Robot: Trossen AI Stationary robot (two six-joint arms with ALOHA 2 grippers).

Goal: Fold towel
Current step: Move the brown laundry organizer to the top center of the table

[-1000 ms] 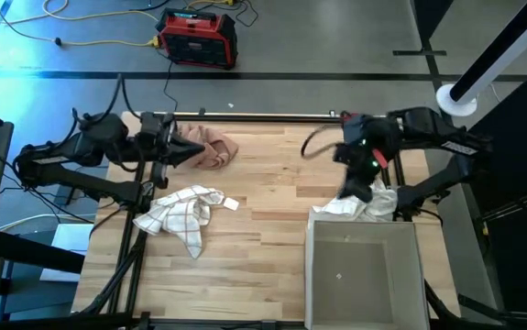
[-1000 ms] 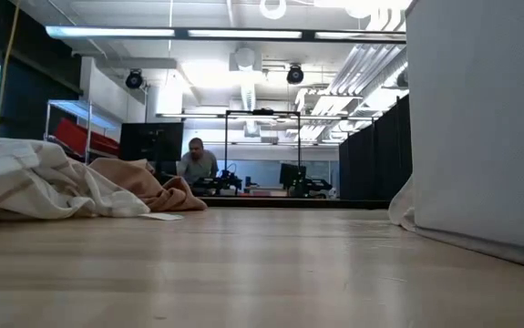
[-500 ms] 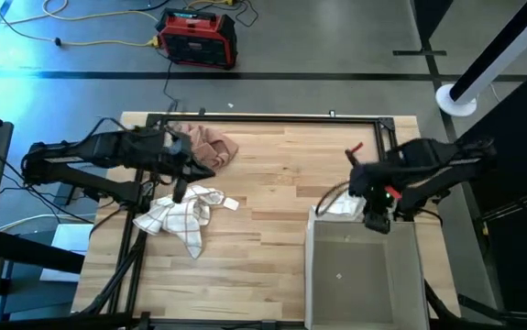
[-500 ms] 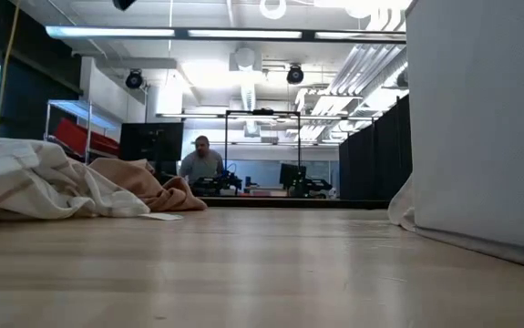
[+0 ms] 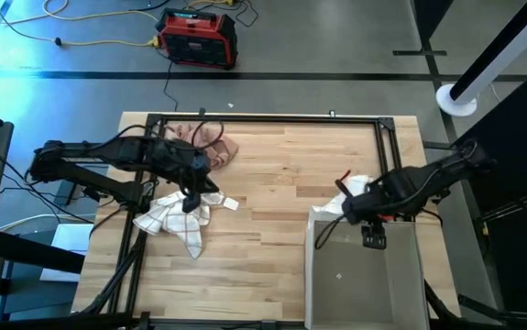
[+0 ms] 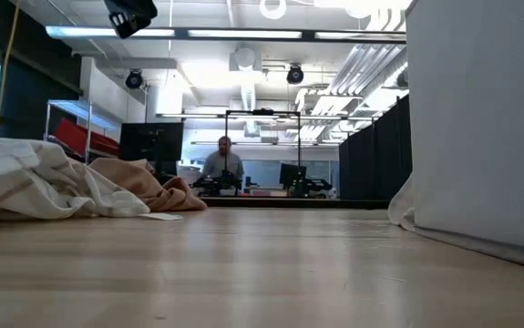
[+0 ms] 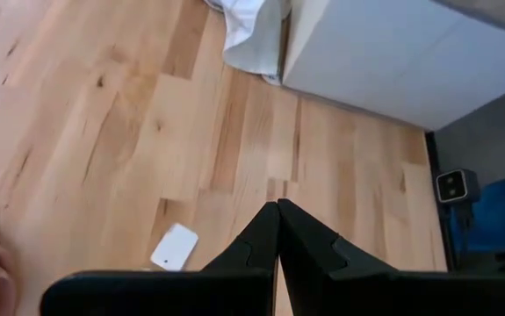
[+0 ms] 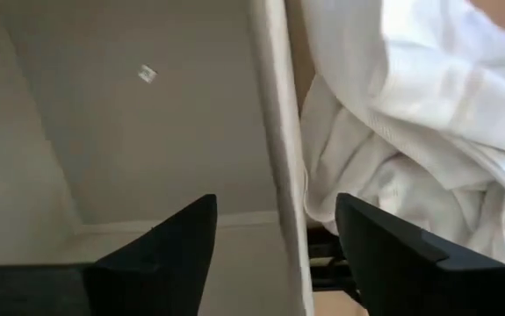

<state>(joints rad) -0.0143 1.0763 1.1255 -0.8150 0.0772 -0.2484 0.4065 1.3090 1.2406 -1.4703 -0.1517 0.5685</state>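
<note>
Since a second ago, both arms have swung inward from the table's far edge: we now see the left gripper (image 5: 188, 203) over the checked towel (image 5: 179, 216) at the table's left side, and the right gripper (image 5: 373, 240) over the far rim of the grey bin (image 5: 364, 275), its fingers (image 8: 169, 241) spread wide and holding nothing. The left fingers (image 7: 252, 250) are pressed together, empty.

The checked towel lies crumpled, white with dark grid lines, one corner trailing toward the near edge. A pink cloth (image 5: 210, 147) sits bunched behind it near the far rail. A white towel (image 5: 355, 194) is heaped against the bin's far wall, at the table's right.

Between the checked towel and the bin, we see a broad stretch of bare wooden table (image 5: 272, 202), open from far edge to near edge.

The right wrist view shows what the overhead cannot: the right gripper straddling the bin's rim, one finger inside, one on the white towel's side. The left wrist view picks out a small white tag (image 7: 174, 247) on the wood; whether it is attached to the checked towel we cannot tell. The low view shows a person (image 6: 223, 162) far back in the room.
</note>
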